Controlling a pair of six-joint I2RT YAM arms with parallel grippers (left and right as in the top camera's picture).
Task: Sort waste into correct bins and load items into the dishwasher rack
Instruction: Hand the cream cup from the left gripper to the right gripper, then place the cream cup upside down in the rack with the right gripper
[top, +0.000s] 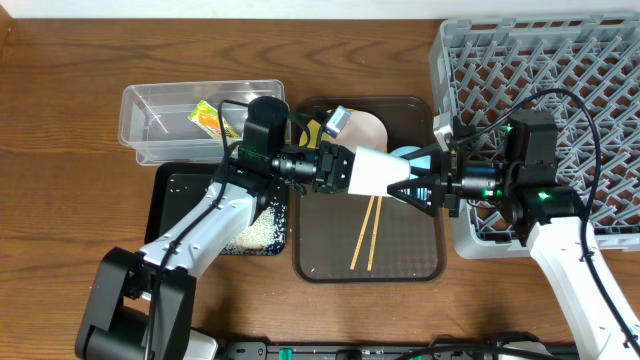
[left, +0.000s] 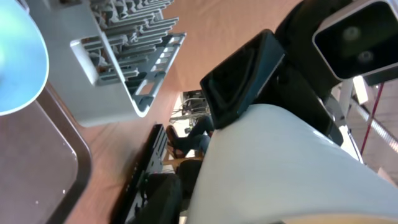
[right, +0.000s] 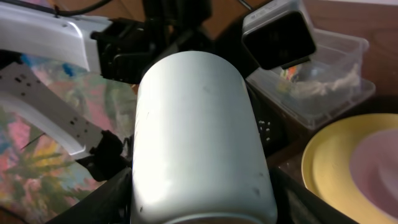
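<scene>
The small white cup (top: 375, 170) hangs on its side above the brown tray, between both grippers. My left gripper (top: 345, 168) is opening at its left end. My right gripper (top: 408, 187) has a finger against each side of the cup's right end (right: 199, 137). The cup also fills the lower right of the left wrist view (left: 292, 168). The light blue bowl (top: 408, 154) lies under the right gripper. The yellow plate (top: 370, 128) and two chopsticks (top: 365, 232) rest on the brown tray. The grey dishwasher rack (top: 560, 70) stands at the right. The pinkish-white bowl is on the yellow plate.
The clear tub (top: 160, 105) at the back left holds the green-yellow wrapper (top: 207, 118). The black tray (top: 190, 190) in front of it holds white rice scraps (top: 255, 232). The brown serving tray (top: 400, 255) lies between the black tray and the rack.
</scene>
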